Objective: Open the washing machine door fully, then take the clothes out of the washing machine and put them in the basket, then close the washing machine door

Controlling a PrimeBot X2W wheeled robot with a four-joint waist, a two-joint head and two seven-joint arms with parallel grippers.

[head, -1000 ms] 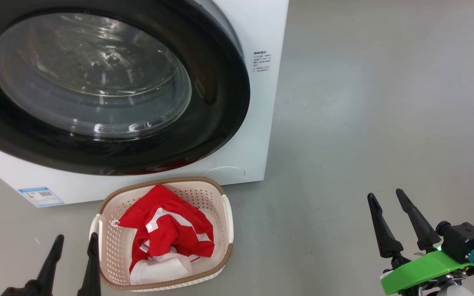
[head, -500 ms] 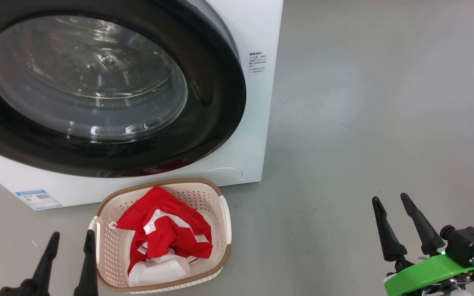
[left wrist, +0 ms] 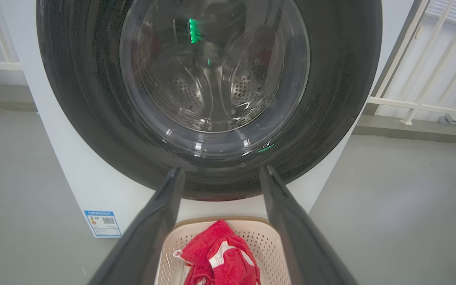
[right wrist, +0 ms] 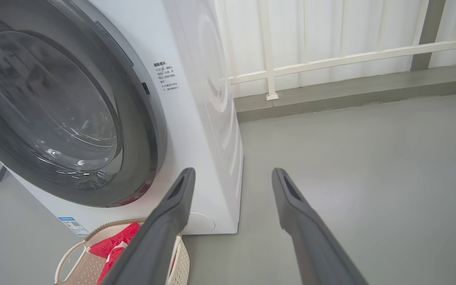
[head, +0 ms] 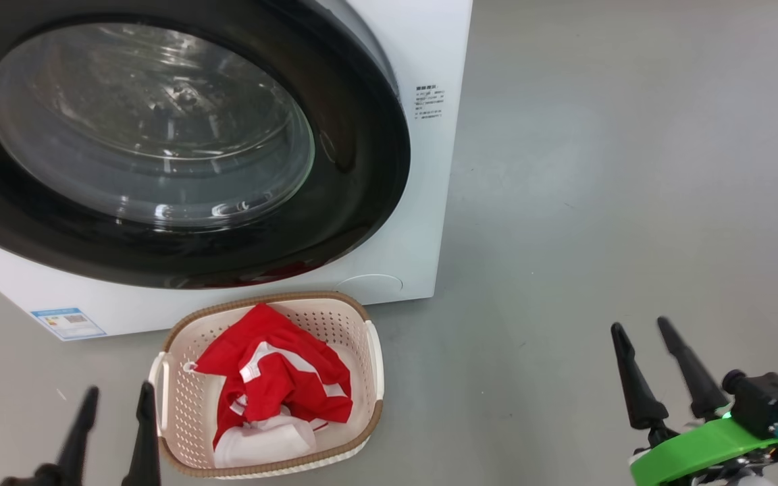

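Note:
The washing machine (head: pixel 423 223) (left wrist: pixel 77 174) (right wrist: pixel 196 103) stands on the floor, and the washing machine door (head: pixel 355 169) (left wrist: pixel 331 87) (right wrist: pixel 141 130) lies flat against its front, shut. Through the glass I see bare steel drum. The basket (head: pixel 369 351) (left wrist: pixel 267 233) (right wrist: pixel 69 257) sits on the floor just before the machine, holding the red and white clothes (head: pixel 274 378) (left wrist: pixel 220 257) (right wrist: pixel 113 245). My left gripper (head: pixel 115 398) (left wrist: pixel 220 174) is open, low, just left of the basket. My right gripper (head: pixel 642 327) (right wrist: pixel 232 174) is open, far to the basket's right, holding nothing.
Grey floor (head: pixel 598 169) stretches wide to the right of the machine. A white railing (right wrist: pixel 331 59) (left wrist: pixel 430 107) runs along a low kerb behind the machine. A blue label (head: pixel 68 322) marks the machine's lower left corner.
The whole head picture swayed slightly left and back, a camera shift. Both grippers keep about the same place in that view and stay open.

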